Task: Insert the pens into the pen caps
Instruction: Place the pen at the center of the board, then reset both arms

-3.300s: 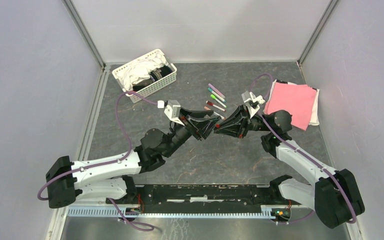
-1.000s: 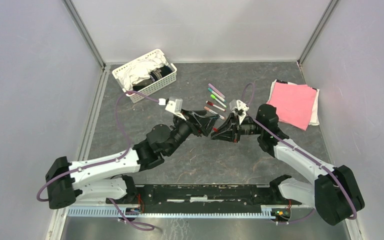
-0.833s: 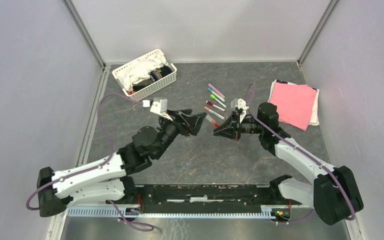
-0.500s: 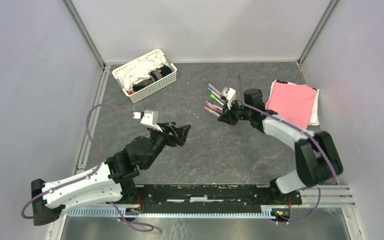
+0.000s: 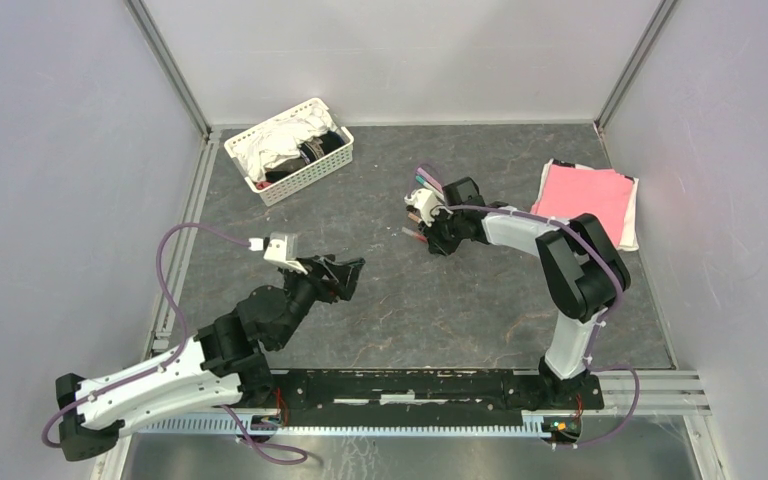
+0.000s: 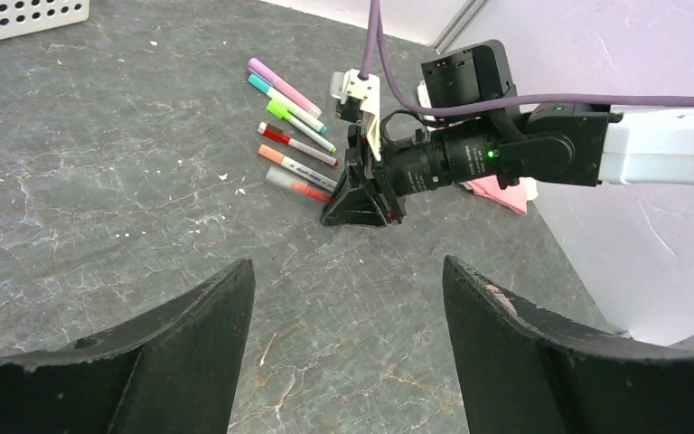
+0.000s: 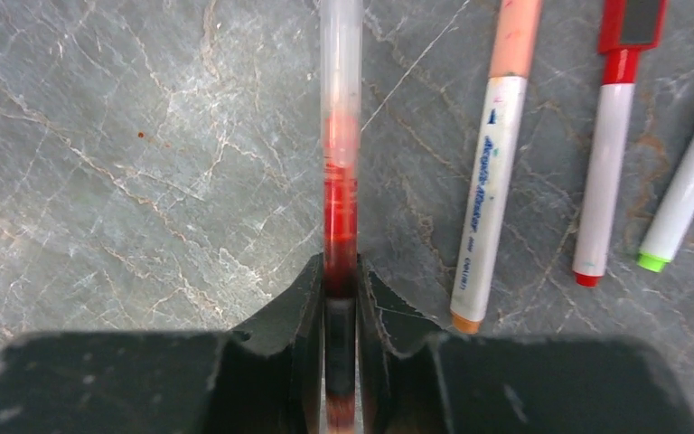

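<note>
Right pincer (image 7: 341,271) is opening around the red pen (image 7: 341,172) — both fingers are letting go of its barrel. That pen has a frosted pale end and a red middle. It lies on the table (image 7: 145,181) at the near end of a row, just beside an orange-ended pen (image 7: 492,181), with a red-capped pen (image 7: 610,136) next along. The pincer's tip points down at the table, its wrist low and level, and the forearm stretches leftward from a bent elbow. Left pincer (image 6: 345,267) stands spread wide with nothing in it — raised above the table, well apart from the row and facing it.
</note>
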